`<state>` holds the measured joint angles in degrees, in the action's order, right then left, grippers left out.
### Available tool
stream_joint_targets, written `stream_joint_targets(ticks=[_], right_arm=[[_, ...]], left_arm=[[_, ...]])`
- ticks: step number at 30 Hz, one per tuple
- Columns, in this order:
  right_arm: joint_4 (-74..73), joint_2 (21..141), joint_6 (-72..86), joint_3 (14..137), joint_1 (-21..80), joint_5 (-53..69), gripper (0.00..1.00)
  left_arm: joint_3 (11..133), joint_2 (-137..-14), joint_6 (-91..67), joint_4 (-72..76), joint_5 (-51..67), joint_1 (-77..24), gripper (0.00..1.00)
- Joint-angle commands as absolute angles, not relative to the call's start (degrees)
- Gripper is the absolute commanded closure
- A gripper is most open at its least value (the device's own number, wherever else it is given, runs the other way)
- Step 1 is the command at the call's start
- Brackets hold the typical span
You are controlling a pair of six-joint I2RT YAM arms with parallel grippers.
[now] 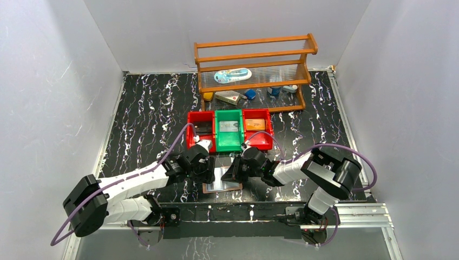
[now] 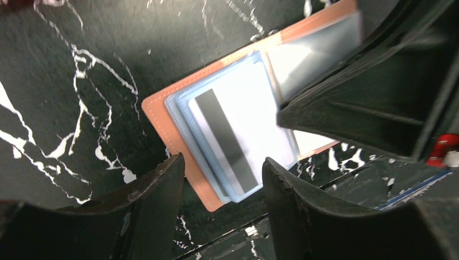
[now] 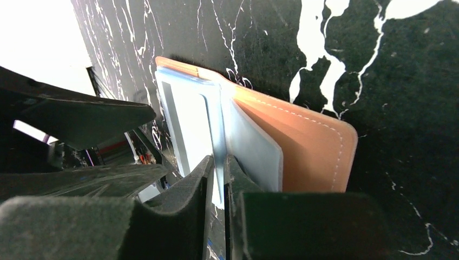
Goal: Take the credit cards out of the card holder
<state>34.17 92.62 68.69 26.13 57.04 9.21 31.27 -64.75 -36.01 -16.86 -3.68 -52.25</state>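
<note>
The card holder lies open on the black marble table, near the green bin, on the arms' side of it. A white card with a dark stripe sits inside it. The left gripper hangs over the holder's corner, jaws apart and empty. The right gripper pinches one clear sleeve of the card holder between nearly closed fingers.

Marbled table bears card holder, three bins (red, green, red), wooden rack.
</note>
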Motion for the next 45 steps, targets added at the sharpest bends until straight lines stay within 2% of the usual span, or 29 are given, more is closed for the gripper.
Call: stream_joint_targets(ticks=[1,7,15,21,28,31,36,45], right_arm=[[30.9,92.8,70.0,27.1,57.3,6.4,0.79],[33.5,91.7,69.7,26.3,57.3,6.8,0.79],[39.3,92.4,69.1,25.8,57.3,9.8,0.73],[39.9,94.3,67.8,27.9,57.3,11.6,0.72],[20.5,92.3,63.9,33.7,59.0,2.0,0.67],[20.7,91.3,61.4,34.6,60.0,2.0,0.69],[29.4,90.4,61.8,32.4,60.4,5.3,0.79],[30.4,88.3,68.7,28.0,59.7,1.1,0.80]], left_arm=[[35.2,-64.2,-34.3,-18.0,-5.3,-52.4,0.46],[36.6,-73.1,-30.8,-18.2,-2.6,-52.4,0.47],[35.3,-75.9,-32.4,-17.5,-1.3,-52.4,0.65],[34.0,-75.0,-32.8,-16.7,-0.1,-52.4,0.75],[32.2,-74.4,-34.0,-15.7,0.6,-52.4,0.79],[31.6,-74.5,-34.5,-14.5,1.7,-52.5,0.80],[32.6,-73.7,-34.1,-15.5,1.1,-52.4,0.72],[36.9,-68.3,-33.8,-22.9,-4.5,-52.4,0.50]])
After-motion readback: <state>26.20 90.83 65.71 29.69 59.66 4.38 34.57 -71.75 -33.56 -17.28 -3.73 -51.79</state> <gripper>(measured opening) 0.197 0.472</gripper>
